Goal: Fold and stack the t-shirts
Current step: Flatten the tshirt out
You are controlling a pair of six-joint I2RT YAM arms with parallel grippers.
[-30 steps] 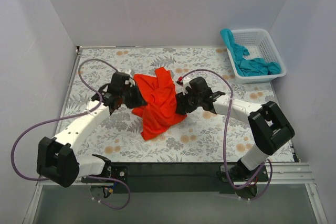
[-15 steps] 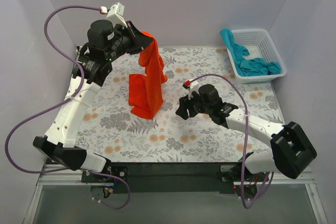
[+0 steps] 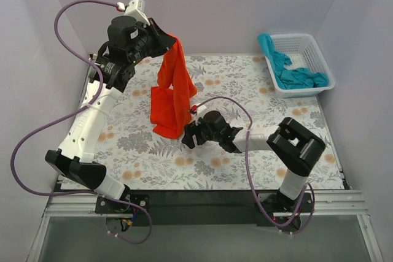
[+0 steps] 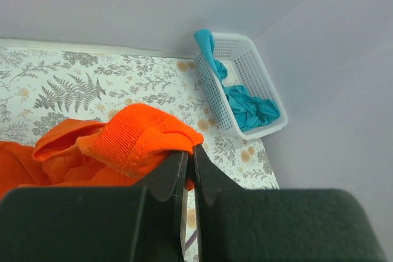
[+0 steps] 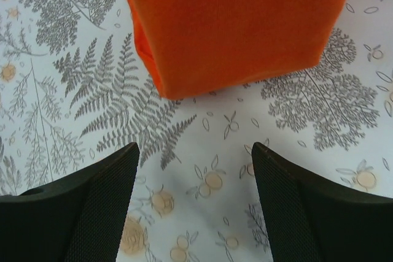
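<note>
An orange t-shirt (image 3: 174,93) hangs from my raised left gripper (image 3: 174,40), which is shut on its upper edge; its lower end rests bunched on the floral table. In the left wrist view the jaws pinch an orange ribbed hem (image 4: 142,140). My right gripper (image 3: 189,135) is open and empty, low over the table just in front of the shirt's bottom edge (image 5: 239,29). Teal t-shirts (image 3: 296,75) lie in the white basket (image 3: 322,59) at the back right.
The floral tablecloth (image 3: 245,164) covers the table. The white basket also shows in the left wrist view (image 4: 245,69). Purple cables loop from both arms. White walls close in the back and both sides.
My left arm lifted the orange shirt off the table and holds it high. My right gripper let go of the shirt and slid left toward its lower edge.
</note>
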